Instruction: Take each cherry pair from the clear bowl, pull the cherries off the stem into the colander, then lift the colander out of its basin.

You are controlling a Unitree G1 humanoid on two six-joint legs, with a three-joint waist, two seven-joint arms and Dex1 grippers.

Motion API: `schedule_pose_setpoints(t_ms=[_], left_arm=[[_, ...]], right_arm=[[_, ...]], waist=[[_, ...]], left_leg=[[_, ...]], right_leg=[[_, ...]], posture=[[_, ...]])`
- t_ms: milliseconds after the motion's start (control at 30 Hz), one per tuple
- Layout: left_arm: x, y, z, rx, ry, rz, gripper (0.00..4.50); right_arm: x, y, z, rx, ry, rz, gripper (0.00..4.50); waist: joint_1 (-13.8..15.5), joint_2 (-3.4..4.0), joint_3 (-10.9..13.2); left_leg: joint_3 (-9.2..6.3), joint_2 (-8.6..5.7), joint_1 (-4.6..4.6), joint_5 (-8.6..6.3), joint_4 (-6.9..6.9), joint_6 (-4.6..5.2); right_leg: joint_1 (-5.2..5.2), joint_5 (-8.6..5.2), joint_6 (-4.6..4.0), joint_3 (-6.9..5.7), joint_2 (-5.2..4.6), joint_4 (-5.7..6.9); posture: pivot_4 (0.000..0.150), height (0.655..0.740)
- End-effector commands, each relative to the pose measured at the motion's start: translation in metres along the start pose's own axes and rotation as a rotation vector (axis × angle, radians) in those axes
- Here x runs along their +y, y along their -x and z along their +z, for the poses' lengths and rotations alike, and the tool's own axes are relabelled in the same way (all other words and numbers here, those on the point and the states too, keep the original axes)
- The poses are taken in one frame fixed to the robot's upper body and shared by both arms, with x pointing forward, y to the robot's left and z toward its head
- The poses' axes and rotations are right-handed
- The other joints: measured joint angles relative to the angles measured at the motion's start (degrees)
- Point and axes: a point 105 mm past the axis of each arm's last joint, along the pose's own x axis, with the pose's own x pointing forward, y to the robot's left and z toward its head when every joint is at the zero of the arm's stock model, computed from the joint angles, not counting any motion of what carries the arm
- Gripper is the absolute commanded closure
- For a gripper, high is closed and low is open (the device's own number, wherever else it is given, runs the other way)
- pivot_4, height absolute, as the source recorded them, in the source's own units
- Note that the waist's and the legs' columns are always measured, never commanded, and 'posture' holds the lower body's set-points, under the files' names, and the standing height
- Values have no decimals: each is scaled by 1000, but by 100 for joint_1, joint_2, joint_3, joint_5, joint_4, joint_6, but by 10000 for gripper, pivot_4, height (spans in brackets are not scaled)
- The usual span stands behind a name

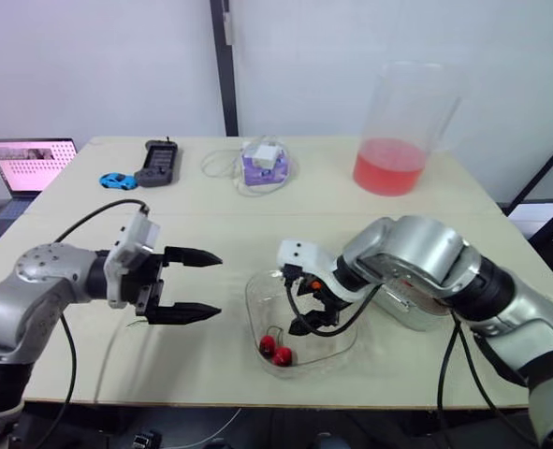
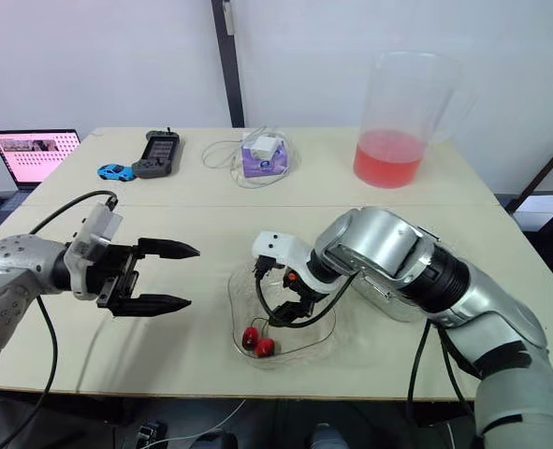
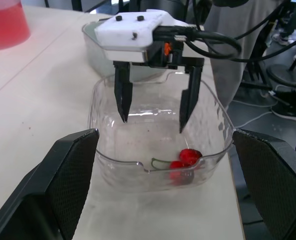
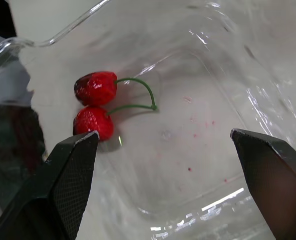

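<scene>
Your right gripper [image 3: 153, 125] hangs over the middle of the clear bowl [image 3: 115, 159] with its two fingers spread wide and pointing down, and they grasp nothing. One cherry pair [image 4: 94, 89] lies on the bowl floor toward 7 o'clock from the centre, both cherries touching each other and joined by the green stem. The fingertips are above the floor and a little to the far side of the fruit, so I judge that you must bring the gripper toward 7 o'clock before you close it, best on the stem or across one cherry. Your left gripper [image 1: 215, 283] waits at 9 o'clock from the bowl, above the table and apart from the rim, also released and holding nothing; probably it stands there to receive the other end of the pair for the pulling. The basin [image 1: 414, 313] sits at 3 o'clock from the bowl, just beside it and partly hidden under your right arm, so I cannot tell what the colander holds. Take care with the thin bowl wall, which may slide when touched.
</scene>
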Motion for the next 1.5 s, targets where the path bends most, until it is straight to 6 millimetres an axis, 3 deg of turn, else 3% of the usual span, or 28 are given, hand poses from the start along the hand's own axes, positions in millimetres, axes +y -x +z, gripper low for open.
schedule_pose_setpoints(t_ms=[33, 400, 833, 1100, 1467, 1500], left_arm=[[0, 7, 8, 5, -36, 23, 300], [4, 9, 13, -3, -34, 48, 300], [3, 6, 14, -10, -30, 46, 300], [4, 5, 15, -15, -28, 39, 300], [3, 5, 14, -6, -18, 37, 300], [2, 5, 14, -5, -17, 37, 82]], right_arm=[[12, -8, 1, 21, 40, 20, 0], [11, -28, -5, 57, 71, -31, 0], [-10, -20, 4, 32, 127, -164, 0], [9, -11, 13, 0, 143, -90, 0], [8, -31, 1, 30, 70, -61, 0], [8, -32, 0, 33, 67, -61, 2666]], waist=[[-2, 0, 0], [-13, 0, 0], [-14, 0, 0], [-13, 0, 0], [-14, 0, 0], [-13, 0, 0]], left_leg=[[-1, 0, 0, 0, 0, 0], [-2, 0, 0, 0, 0, 0], [-3, 0, 1, 0, 1, 0], [-3, 0, 1, 0, 0, 0], [-3, -1, 1, 0, 0, 0], [-3, 0, 1, 0, 0, 0]], right_leg=[[0, 0, 0, -1, 0, 1], [1, 0, 0, -2, 0, 1], [1, 0, 0, -2, 0, 1], [1, 0, 0, -2, 0, 1], [1, 0, 0, -2, 0, 1], [1, 0, 0, -2, 0, 1]], posture=[[1500, 7332], [1500, 7332], [1500, 7332], [1500, 7332], [1500, 7332], [1500, 7332]])
